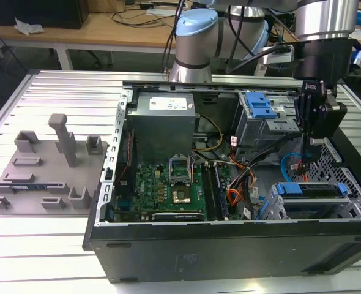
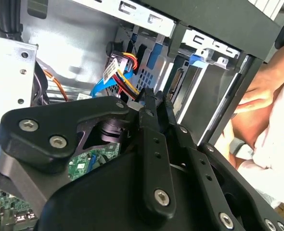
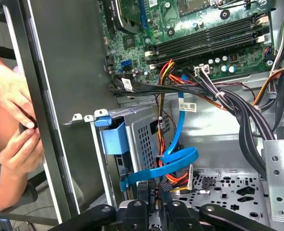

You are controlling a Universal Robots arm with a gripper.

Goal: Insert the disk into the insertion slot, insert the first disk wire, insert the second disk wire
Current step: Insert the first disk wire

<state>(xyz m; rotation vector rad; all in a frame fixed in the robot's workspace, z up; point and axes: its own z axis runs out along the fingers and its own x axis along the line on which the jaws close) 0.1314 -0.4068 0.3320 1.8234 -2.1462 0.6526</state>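
Hand [image 1: 309, 153]: lowered into the computer case [image 1: 168, 245] on the exterior view's right, just behind the drive bay. It is mostly closed.
Wires: in the first wrist view, the blue cable [image 3: 178, 161] and the red-yellow bundle [image 3: 178, 179] lie just beside the hand's tip.
Disk [image 1: 309, 189]: seated in the insertion slot [image 1: 352, 208] at the near right, blue carrier showing.
Doing it well: probably square the plug to the disk's socket, press straight, and trap no loose wire.
Bystander: a person's hands [image 3: 14, 130] are beyond the case's outer wall.
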